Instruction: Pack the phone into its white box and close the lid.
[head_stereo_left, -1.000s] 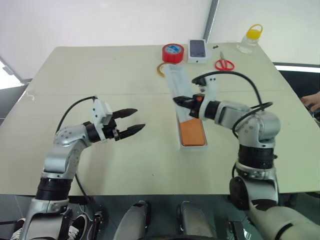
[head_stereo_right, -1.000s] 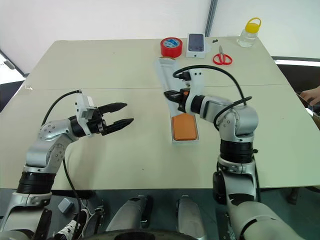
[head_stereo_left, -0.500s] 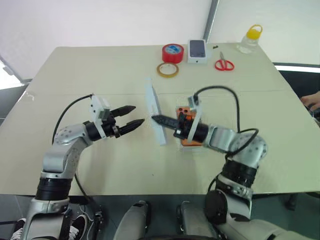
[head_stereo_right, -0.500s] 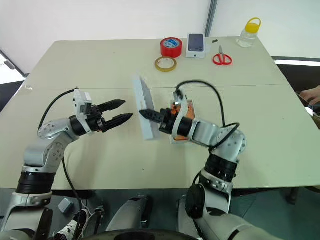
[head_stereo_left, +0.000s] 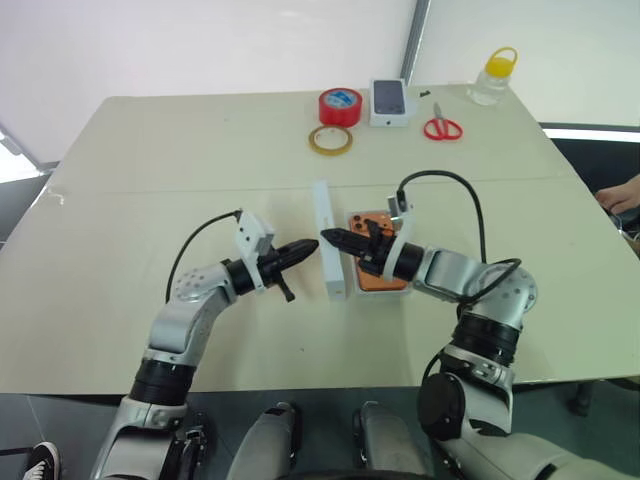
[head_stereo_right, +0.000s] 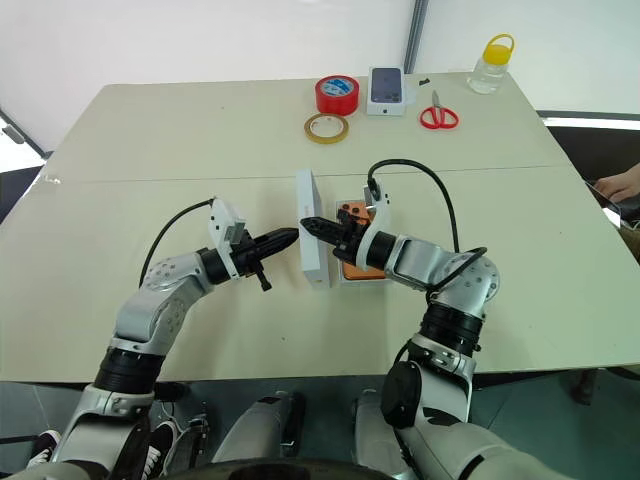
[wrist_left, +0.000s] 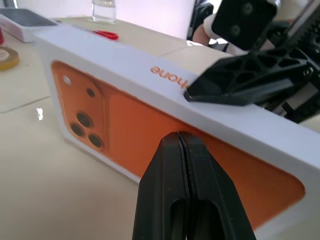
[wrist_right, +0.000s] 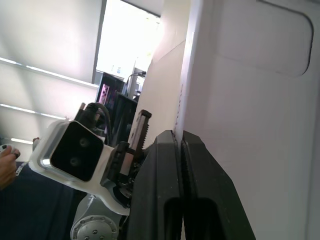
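The white lid (head_stereo_left: 333, 252) stands on its long edge near the table's middle, and its outer face (wrist_left: 125, 115) bears an orange phone picture. My right gripper (head_stereo_left: 326, 237) comes in from the right, shut on the lid's upper wall. My left gripper (head_stereo_left: 312, 246) is shut, its tips against the lid's printed face (wrist_left: 179, 136). Just right of the lid lies the orange phone (head_stereo_right: 352, 268) in the shallow white box (head_stereo_left: 395, 290), partly hidden under my right gripper.
At the far edge sit a red tape roll (head_stereo_left: 340, 105), a yellowish tape ring (head_stereo_left: 330, 139), a small white box with a dark phone picture (head_stereo_left: 390, 102), red scissors (head_stereo_left: 442, 128) and a yellow-capped bottle (head_stereo_left: 493, 77). A person's hand (head_stereo_left: 620, 195) shows at the right edge.
My right gripper swung the lid off the box, tipped it upright and set it on its edge to the left. My left gripper moved right and shut against its face.
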